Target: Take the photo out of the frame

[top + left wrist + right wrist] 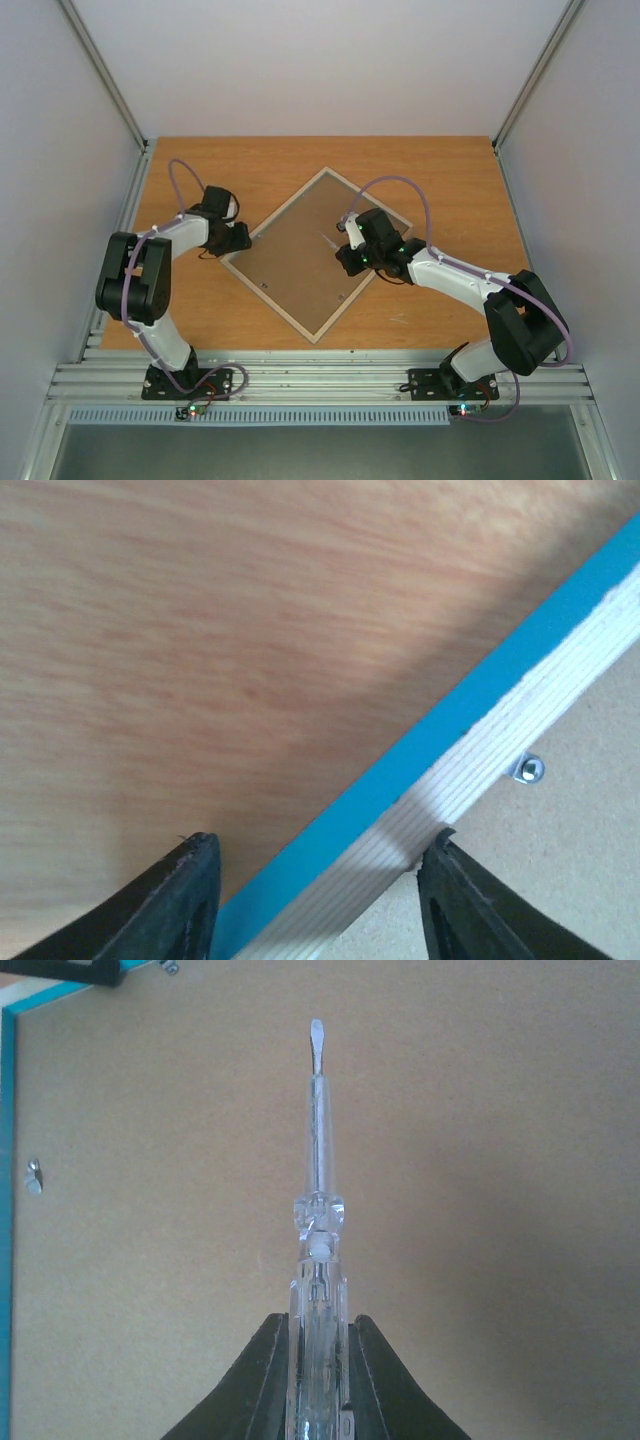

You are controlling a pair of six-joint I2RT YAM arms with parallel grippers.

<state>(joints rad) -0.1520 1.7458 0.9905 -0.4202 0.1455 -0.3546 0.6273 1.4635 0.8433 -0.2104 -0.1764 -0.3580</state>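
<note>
Two grippers: left gripper (320, 858) spread astride the frame (520, 675); right gripper (318, 1345) pinching screwdriver (317, 1160), tip liable to gouge backing board (490, 1170) if pressed.

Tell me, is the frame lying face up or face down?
Face down: the frame shows its brown backing board and a metal clip upward; the photo is not visible.

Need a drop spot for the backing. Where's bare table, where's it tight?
Free table: both far corners, between the frame and the walls; also the near edge either side of the frame's bottom corner, inside the arms. Crowded: frame's left corner, straddled by the left gripper; right gripper holds a screwdriver over the backing board.
</note>
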